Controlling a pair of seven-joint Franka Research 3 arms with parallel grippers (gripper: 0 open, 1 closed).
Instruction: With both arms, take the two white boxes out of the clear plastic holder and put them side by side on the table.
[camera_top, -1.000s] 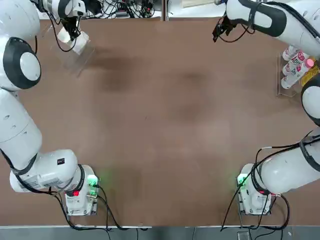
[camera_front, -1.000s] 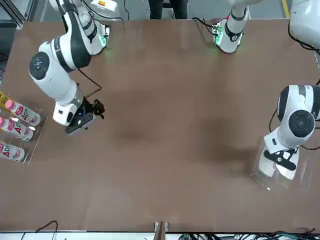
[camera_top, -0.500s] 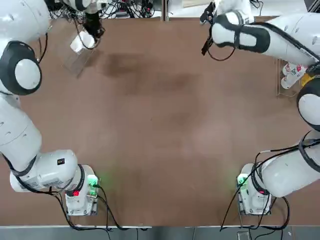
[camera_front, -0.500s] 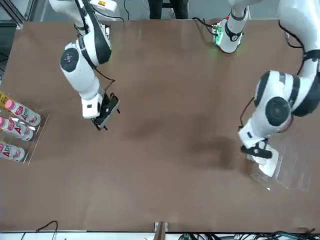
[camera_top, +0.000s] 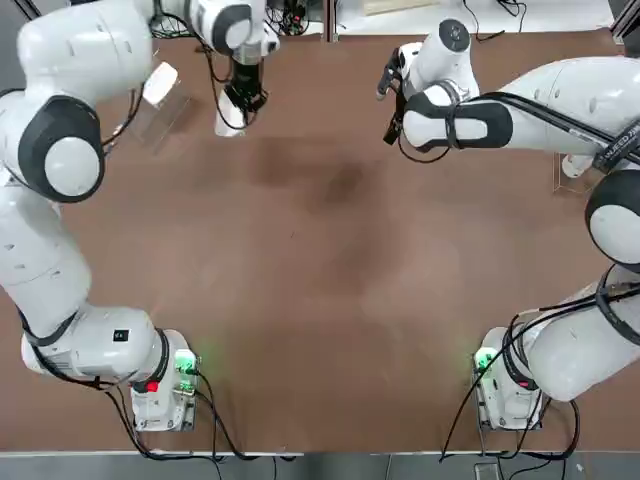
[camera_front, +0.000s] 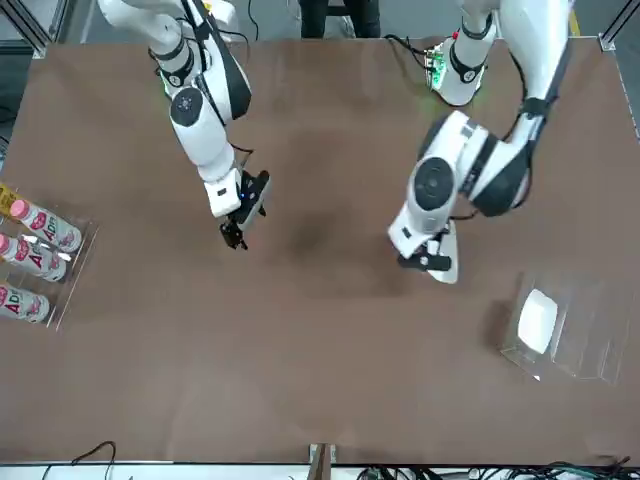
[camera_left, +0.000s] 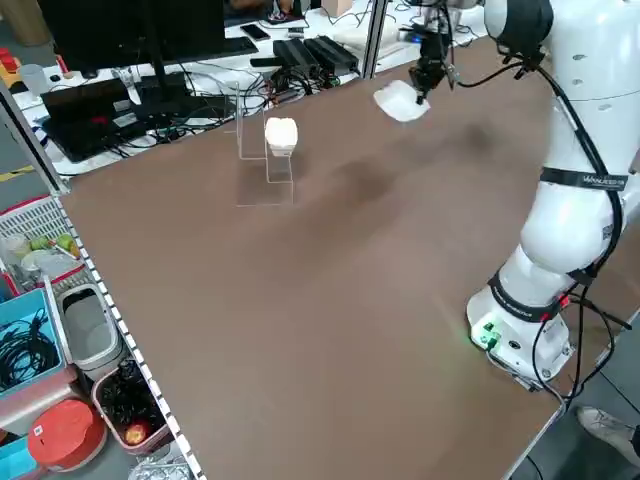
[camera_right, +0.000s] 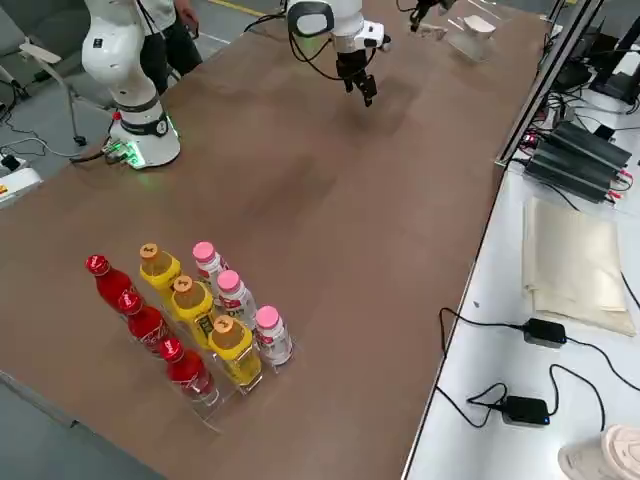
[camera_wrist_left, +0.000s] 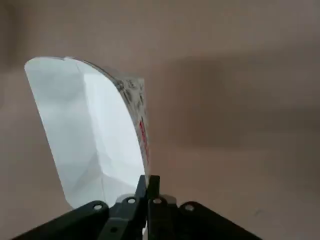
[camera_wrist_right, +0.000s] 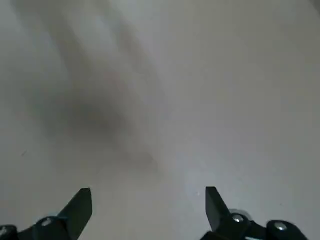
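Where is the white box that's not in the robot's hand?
The other white box sits in the clear plastic holder, far-left table corner in the top view.

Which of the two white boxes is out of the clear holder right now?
The white box pinched in the left gripper, carried over the table near its middle. The other white box sits in the clear plastic holder.

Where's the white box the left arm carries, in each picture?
Top: white box upper left, right of clear holder.
Front: centre right, left of holder.
Left side: top, right of holder.
Right side: too small to tell.
Left wrist: left half, in the left pincer.
Right wrist: absent.
Landmark: holder.
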